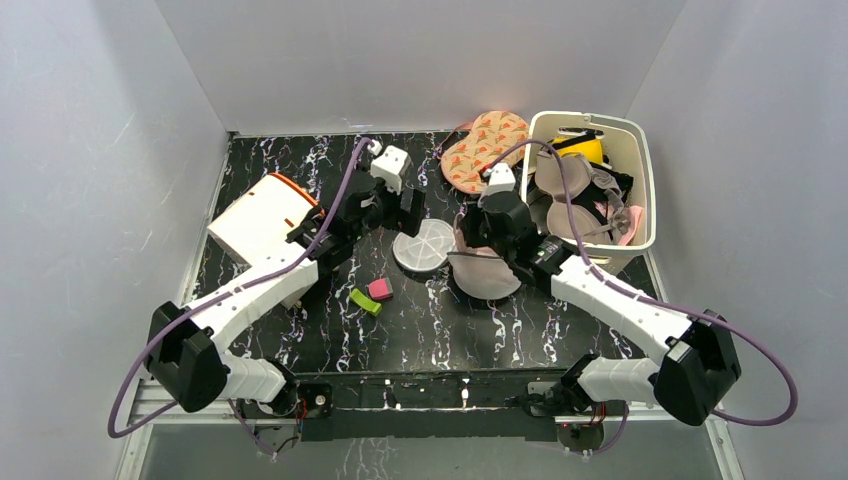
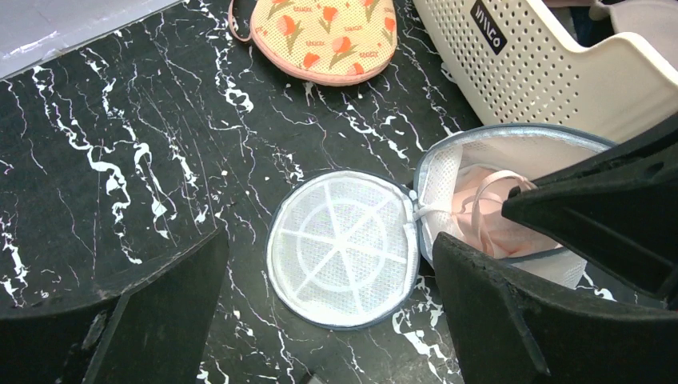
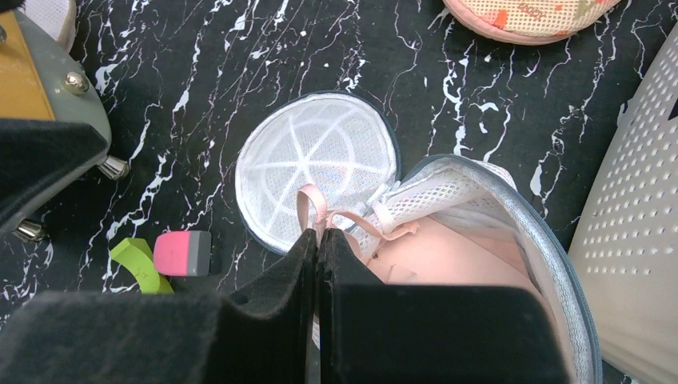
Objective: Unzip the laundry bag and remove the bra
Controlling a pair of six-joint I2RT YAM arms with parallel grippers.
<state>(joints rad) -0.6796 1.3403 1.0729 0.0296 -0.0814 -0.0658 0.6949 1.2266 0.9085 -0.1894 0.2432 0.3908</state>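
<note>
My left gripper (image 2: pixel 328 244) hangs released over the round white mesh lid (image 2: pixel 344 256), flopped flat, so unzipping looks done. Beside it the drum-shaped white-grey mesh laundry bag (image 3: pixel 488 192) gapes, pale pink bra (image 3: pixel 448 256) inside. My right gripper (image 3: pixel 318 240) is clenched on its strap (image 3: pixel 312 204) — next, I'd lift slowly out.

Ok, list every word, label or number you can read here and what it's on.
Black label on the white basket: white letters, tilted and blurred, not surely readable.
Floral pouch: small red words among the flowers, too small to read.
Laundry bag and bra: no text.
</note>
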